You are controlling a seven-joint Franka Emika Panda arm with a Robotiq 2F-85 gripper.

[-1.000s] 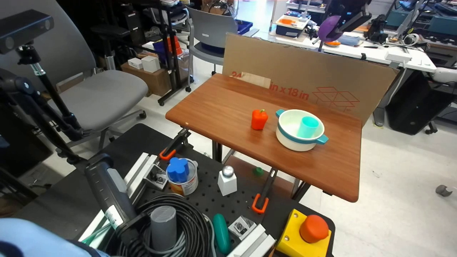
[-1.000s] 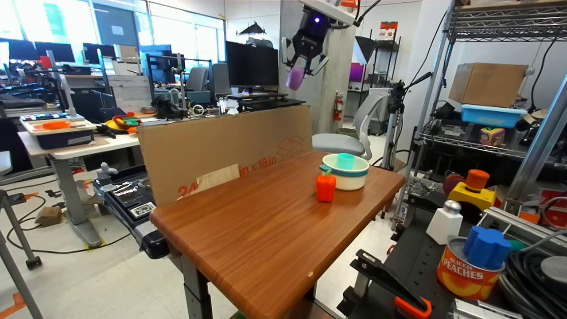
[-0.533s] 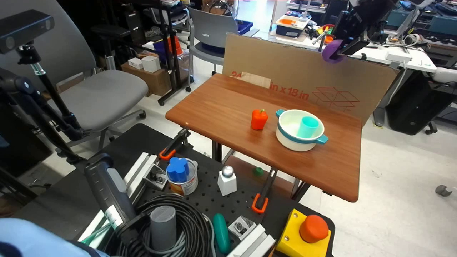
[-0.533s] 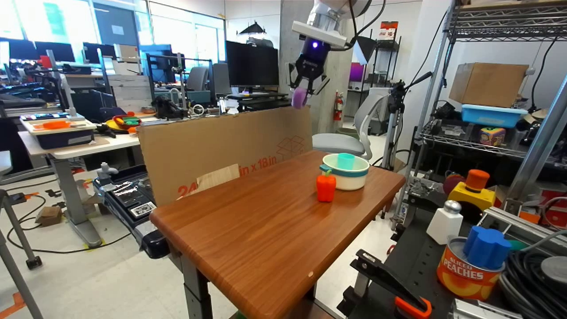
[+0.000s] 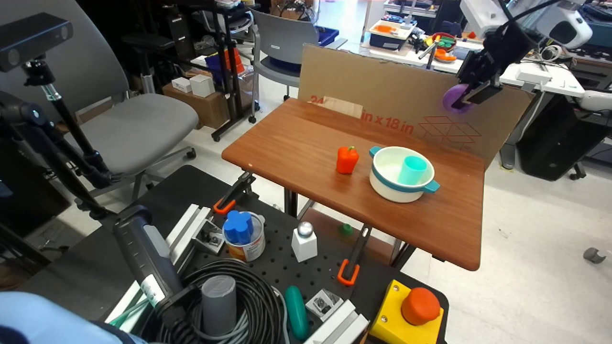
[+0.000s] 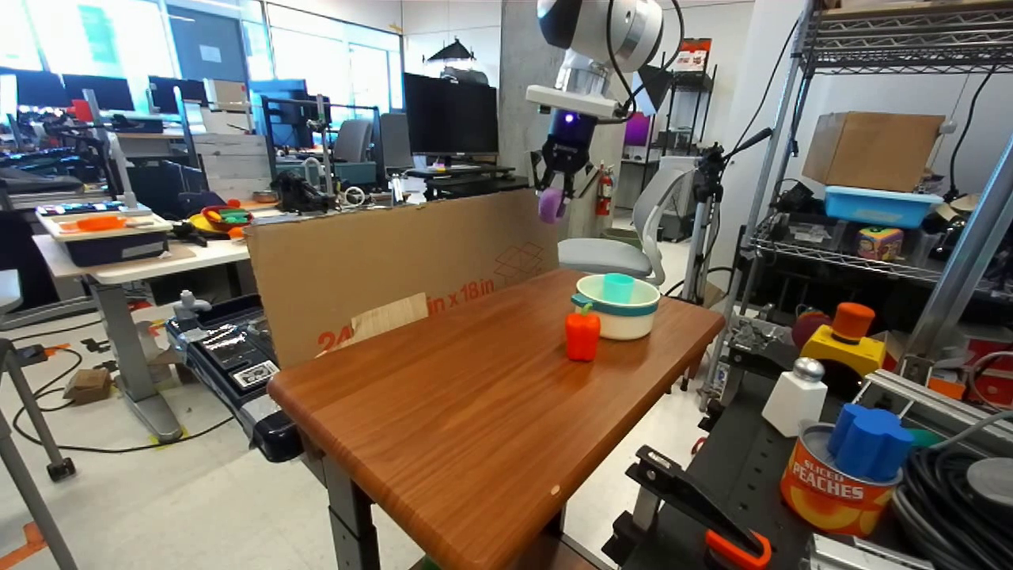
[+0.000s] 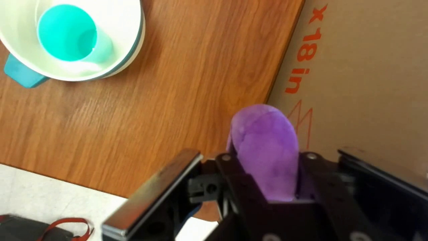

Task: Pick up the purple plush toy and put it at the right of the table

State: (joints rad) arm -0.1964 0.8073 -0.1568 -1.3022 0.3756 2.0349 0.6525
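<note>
Downward (long axis aslant), purple toy (image 6: 550, 206)

A robotics lab, furnished partly like an office. In an exterior view a robot arm (image 6: 625, 39) hangs at one o'clock, computer screens (image 6: 99, 93) stand at ten and wire shelving (image 6: 910, 47) rises at two. In an exterior view, a camera (image 5: 36, 40) on a stand (image 5: 50, 92) sits at ten o'clock, a perforated black board (image 5: 306, 277) with clamps (image 5: 359, 248) lies at six, a yellow box (image 5: 394, 325) with a red push button (image 5: 420, 306) at five, and a grey swivel chair (image 5: 134, 126) between nine and ten.
</note>
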